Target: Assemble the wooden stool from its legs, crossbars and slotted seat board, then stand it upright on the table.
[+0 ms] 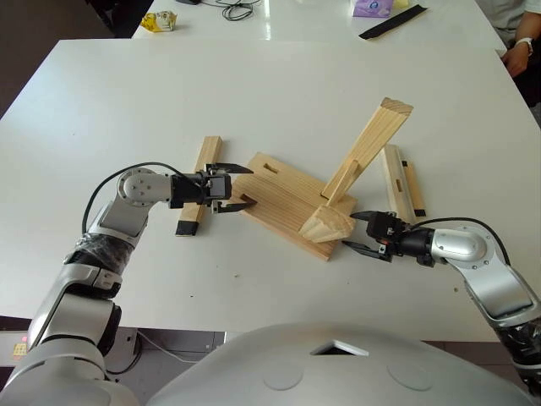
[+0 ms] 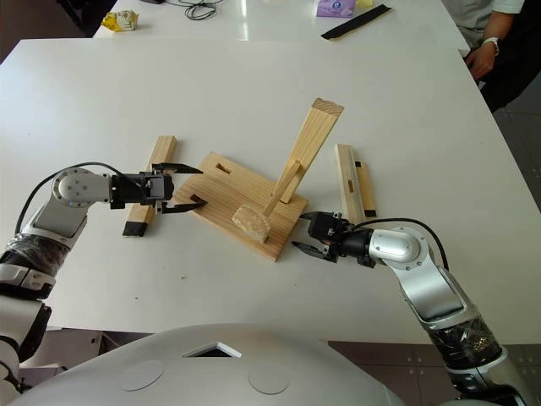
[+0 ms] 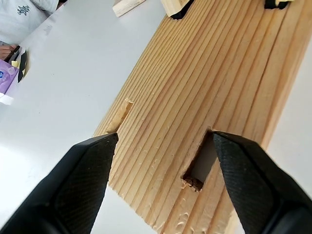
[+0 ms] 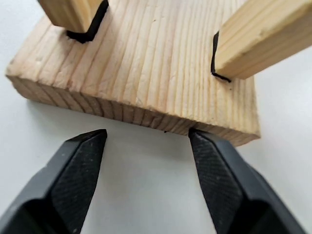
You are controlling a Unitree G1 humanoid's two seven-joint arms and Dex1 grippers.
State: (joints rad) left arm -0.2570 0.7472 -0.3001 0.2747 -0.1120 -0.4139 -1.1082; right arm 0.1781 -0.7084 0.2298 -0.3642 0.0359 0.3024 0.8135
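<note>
The slotted seat board [image 1: 279, 199] lies flat in the middle of the white table. Two legs stand in its right end: a long one [image 1: 372, 144] leaning up and away, and a short-looking one [image 1: 330, 224] pointing toward me. My left gripper [image 1: 247, 187] is open at the board's left end, its fingers straddling the corner near an empty slot [image 3: 200, 165]. My right gripper [image 1: 350, 230] is open just short of the board's right edge [image 4: 141, 109], touching nothing. A loose wooden bar [image 1: 200, 182] with a black end lies under my left wrist. Two more bars [image 1: 400, 182] lie side by side right of the board.
On the far table edge sit a yellow packet [image 1: 159, 21], a purple packet [image 1: 372, 7] and a black strip [image 1: 391, 23]. Bare tabletop stretches behind the board and along the front edge between my arms.
</note>
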